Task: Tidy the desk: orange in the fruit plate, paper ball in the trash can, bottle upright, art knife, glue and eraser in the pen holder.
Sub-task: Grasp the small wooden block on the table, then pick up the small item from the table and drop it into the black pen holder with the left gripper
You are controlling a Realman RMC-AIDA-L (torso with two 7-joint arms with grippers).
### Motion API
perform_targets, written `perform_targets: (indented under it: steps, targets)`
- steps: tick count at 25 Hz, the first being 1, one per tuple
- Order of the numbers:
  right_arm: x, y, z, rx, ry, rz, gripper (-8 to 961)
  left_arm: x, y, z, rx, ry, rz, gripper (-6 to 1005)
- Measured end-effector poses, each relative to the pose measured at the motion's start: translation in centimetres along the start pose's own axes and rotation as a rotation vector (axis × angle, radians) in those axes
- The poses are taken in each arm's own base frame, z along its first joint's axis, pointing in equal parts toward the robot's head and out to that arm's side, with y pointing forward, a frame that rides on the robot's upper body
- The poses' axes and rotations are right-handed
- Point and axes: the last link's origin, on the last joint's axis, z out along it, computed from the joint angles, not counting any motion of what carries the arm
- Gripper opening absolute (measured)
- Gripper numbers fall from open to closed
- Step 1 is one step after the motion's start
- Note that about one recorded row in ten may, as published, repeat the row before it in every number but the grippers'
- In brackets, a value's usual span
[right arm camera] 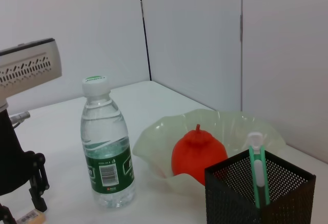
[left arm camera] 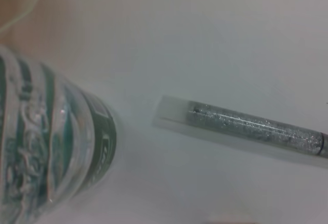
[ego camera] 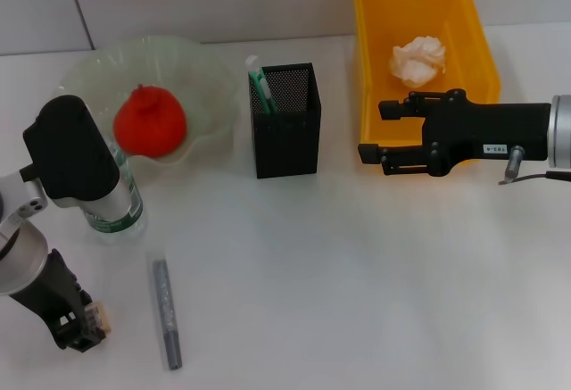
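On the counter [ego camera: 357, 283], mostly tidy already.
Orange [ego camera: 149, 122] in the plate [ego camera: 210, 82], paper ball [ego camera: 417, 60] in the yellow bin [ego camera: 473, 42], bottle [right arm camera: 106, 144] upright. Left claw [ego camera: 85, 323] pinches the eraser [ego camera: 104, 320] near the glue stick [ego camera: 167, 314]; right claw [ego camera: 375, 131] wide, by the bin.

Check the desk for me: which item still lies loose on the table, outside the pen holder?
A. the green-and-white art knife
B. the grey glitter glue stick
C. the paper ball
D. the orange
B: the grey glitter glue stick lies flat on the table, in front of the upright bottle.
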Motion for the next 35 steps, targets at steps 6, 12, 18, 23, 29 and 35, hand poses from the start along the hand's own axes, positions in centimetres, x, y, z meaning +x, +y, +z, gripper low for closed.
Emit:
perform_targets:
  steps: [6,12,18,23,29,35]
  targets:
    - [0.0,-0.01,0.0,0.0,0.0,0.0,766,0.14,-0.08,-0.06,0.005,0.004,0.002,446]
    - [-0.02,-0.04,0.02,0.002,0.0,-0.001,766,0.07,-0.24,-0.07,0.015,-0.003,0.002,415]
    - [-0.02,-0.06,0.05,0.003,0.0,0.0,766,0.04,-0.25,-0.04,0.015,-0.004,-0.006,401]
    - [0.01,-0.06,0.06,0.003,0.0,0.001,767,0.05,-0.23,-0.08,0.016,-0.003,-0.006,399]
    - [0.15,-0.02,0.05,0.003,0.001,0.005,767,0.12,-0.16,-0.22,0.015,0.001,-0.004,398]
    - [0.15,-0.03,0.05,0.003,0.001,0.004,767,0.3,0.0,-0.7,0.023,0.022,0.001,396]
